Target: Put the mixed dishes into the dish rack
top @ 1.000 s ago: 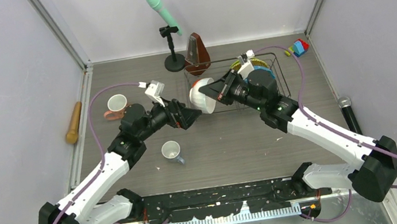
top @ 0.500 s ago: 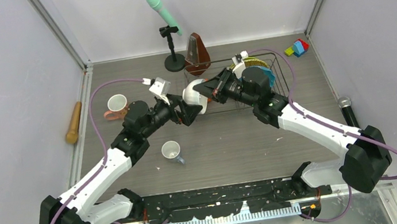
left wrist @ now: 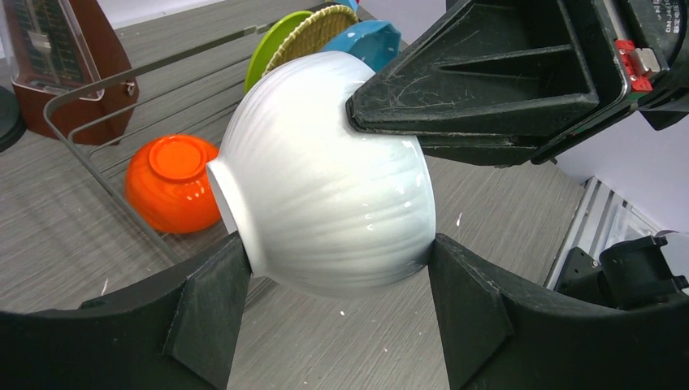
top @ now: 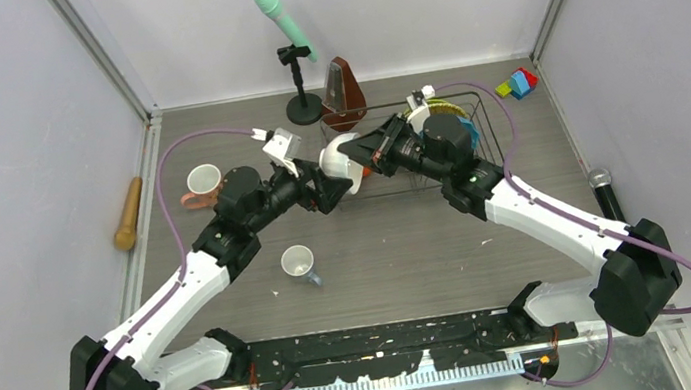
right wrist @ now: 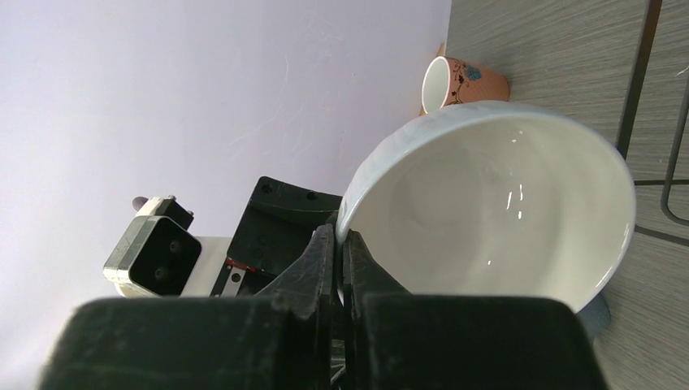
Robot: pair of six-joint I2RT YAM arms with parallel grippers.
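The right gripper [top: 374,149] pinches the white bowl's [left wrist: 325,175] rim; the left gripper [left wrist: 329,284] stands wide, fingers flanking the bowl, held above the dish rack's [top: 484,126] left end, near the orange bowl [left wrist: 169,183]

No readable text, brand or number anywhere. Small white lettering showed on right pincer [left wrist: 487,89] housing at top right corner of left wrist view, too small to read. Pink mug [right wrist: 461,80] bore blue floral mark, not lettering.
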